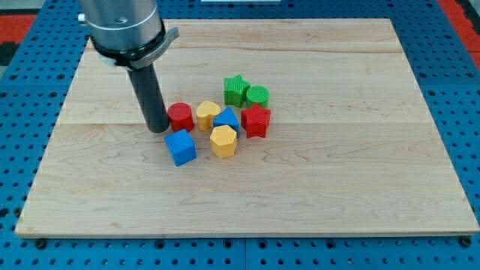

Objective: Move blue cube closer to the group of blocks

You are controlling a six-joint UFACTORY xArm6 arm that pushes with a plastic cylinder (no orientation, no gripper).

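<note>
The blue cube (181, 147) lies on the wooden board (337, 180) at the lower left of the group, a small gap from the yellow hexagonal block (223, 140). My tip (158, 129) stands just above and left of the cube, touching or almost touching the left side of the red cylinder (180, 117). The group also holds a yellow block (208, 115), a blue triangular block (226, 119), a red star-shaped block (256, 120), a green star (235, 90) and a green cylinder (257, 95).
The board lies on a blue perforated table (465, 90). The arm's grey metal body (124, 30) rises at the view's top left above the rod.
</note>
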